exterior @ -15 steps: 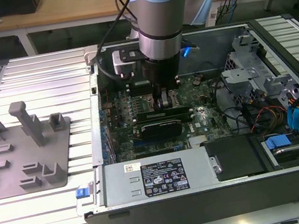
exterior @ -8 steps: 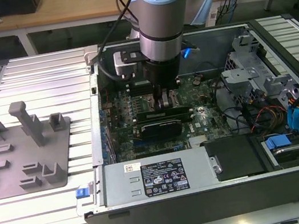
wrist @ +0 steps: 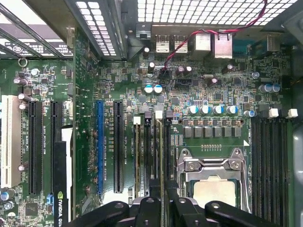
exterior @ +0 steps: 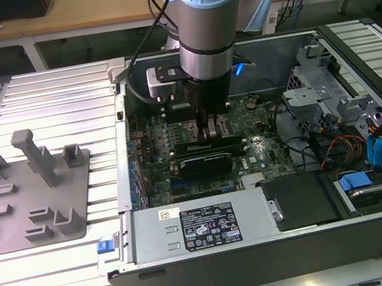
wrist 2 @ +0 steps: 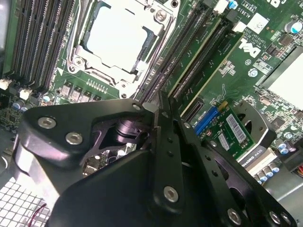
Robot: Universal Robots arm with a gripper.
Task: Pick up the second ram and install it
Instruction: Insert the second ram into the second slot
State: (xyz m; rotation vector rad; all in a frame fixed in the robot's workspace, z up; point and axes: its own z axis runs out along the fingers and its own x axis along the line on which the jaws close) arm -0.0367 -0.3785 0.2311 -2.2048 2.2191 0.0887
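Looks like the push-in step. Gripper [wrist: 160, 197] down inside the case [exterior: 196, 257], pinched tight on the ram [wrist: 161, 156], standing on edge over the slots just beside the chip [wrist: 214, 190]. Calls for keeping the ram straight and pressing evenly.
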